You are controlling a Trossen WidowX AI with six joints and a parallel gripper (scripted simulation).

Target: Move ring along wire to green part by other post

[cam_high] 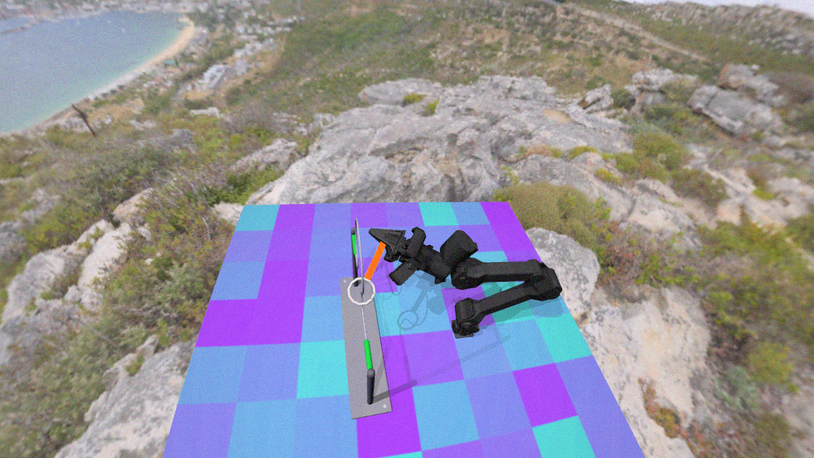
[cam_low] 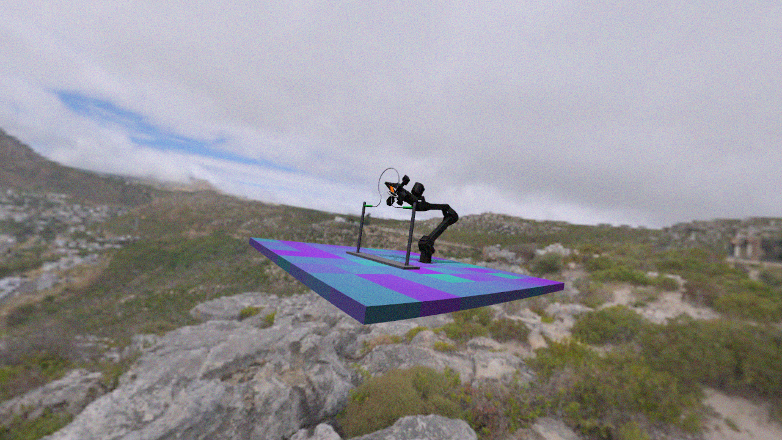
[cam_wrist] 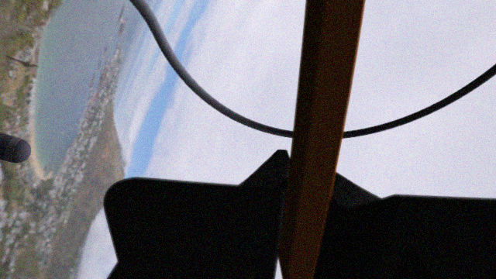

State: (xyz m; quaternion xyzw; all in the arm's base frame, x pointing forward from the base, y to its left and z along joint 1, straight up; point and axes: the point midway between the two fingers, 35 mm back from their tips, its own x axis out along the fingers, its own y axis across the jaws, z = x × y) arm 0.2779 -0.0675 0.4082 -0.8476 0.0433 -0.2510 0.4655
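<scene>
Hand [cam_high: 372,231] [cam_low: 387,183] [cam_wrist: 288,160] nearly closed, clamped on the orange handle [cam_high: 374,261] [cam_low: 391,189] [cam_wrist: 325,77] toward its free end. Grip there presumably keeps the fingers off the thin grey wire [cam_high: 364,324] [cam_low: 379,188] [cam_wrist: 229,112].

From above: white ring [cam_high: 348,291] [cam_low: 393,194] at the handle's 7 o'clock end, clear of both green parts, wire passing through it. Ring appears broadside to the wire, likely to share the gap all round; contact cannot be told.

Posts at 12 o'clock [cam_high: 355,267] [cam_low: 360,227] and 6 o'clock [cam_high: 370,390] [cam_low: 410,235] hold the wire well above the bench [cam_high: 273,364] [cam_low: 338,287], giving the handle room to swing.

Mid-traverse, I judge; destination end not evident. Next: small moves, turning the ring with the bend. Risk: slight tilt brings rim or fingertips onto grey. Release only over green.
</scene>
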